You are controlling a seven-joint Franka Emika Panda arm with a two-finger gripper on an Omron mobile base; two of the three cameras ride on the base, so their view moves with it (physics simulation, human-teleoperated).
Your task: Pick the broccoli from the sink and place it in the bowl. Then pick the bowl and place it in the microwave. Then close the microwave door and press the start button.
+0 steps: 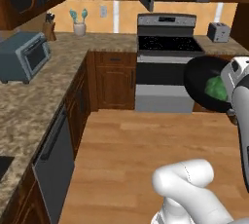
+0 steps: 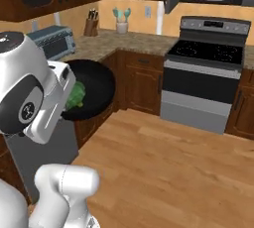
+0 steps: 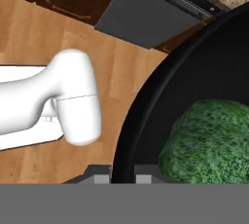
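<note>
A wooden plank floor (image 1: 146, 150) in a warm light brown spreads across the middle of the kitchen, well below the fingers. Dark brown wooden cabinets (image 1: 114, 79) line the room under a speckled granite counter (image 1: 34, 96), which turns a corner at the back. On that counter stand a grey-blue toaster oven (image 1: 22, 55), a knife block (image 1: 48, 26) and a pale utensil holder (image 1: 79, 23) (two teal handles stick up from it). A grey-and-black stove (image 2: 203, 73) sits against the orange-tan back wall (image 1: 121, 16), with a silver toaster (image 1: 218, 32) just beside it. A grey dishwasher front (image 1: 56, 164) is set into the left cabinet run.
</note>
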